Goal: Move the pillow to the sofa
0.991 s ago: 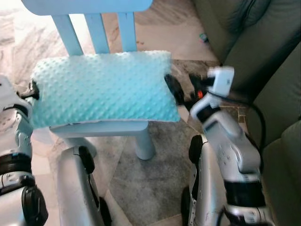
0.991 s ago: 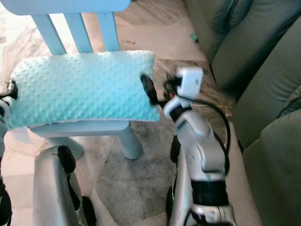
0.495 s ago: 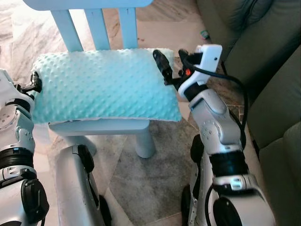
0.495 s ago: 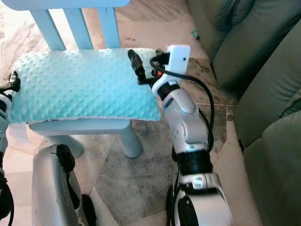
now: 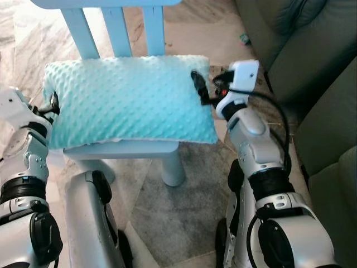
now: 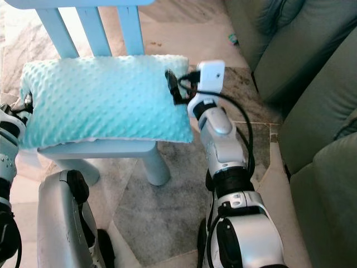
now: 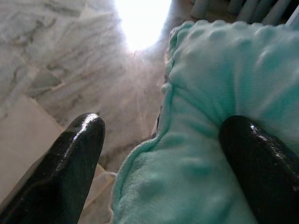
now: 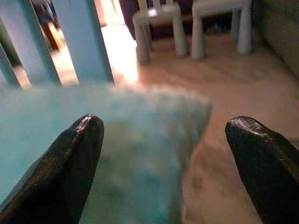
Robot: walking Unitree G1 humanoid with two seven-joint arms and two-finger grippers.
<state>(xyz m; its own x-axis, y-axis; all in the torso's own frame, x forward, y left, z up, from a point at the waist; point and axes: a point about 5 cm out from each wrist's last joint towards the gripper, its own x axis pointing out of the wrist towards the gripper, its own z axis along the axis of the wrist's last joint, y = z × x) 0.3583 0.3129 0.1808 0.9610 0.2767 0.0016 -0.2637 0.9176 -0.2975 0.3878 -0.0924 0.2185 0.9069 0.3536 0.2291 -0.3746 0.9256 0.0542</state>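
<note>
A teal dotted pillow (image 5: pixel 128 97) lies flat on the seat of a light-blue child's chair (image 5: pixel 121 147). My left gripper (image 5: pixel 53 103) is at the pillow's left edge. In the left wrist view it is open (image 7: pixel 164 125), with the pillow's edge (image 7: pixel 210 93) between its fingers and one finger (image 7: pixel 261 163) resting on the fabric. My right gripper (image 5: pixel 198 86) sits at the pillow's far right corner. Its fingers (image 8: pixel 70 158) are spread wide, open, with the pillow's corner (image 8: pixel 154 135) between them. The olive-green sofa (image 5: pixel 318 67) stands to the right.
The chair's slatted back (image 5: pixel 117 30) rises behind the pillow. Grey marble floor tiles lie below, with my own legs (image 5: pixel 89 223) in front. A small item (image 5: pixel 244 38) lies on the floor by the sofa. A white stool (image 8: pixel 159 23) stands far off.
My right gripper moved from beside the pillow's right edge to its far right corner. My left gripper closed in on the pillow's left edge.
</note>
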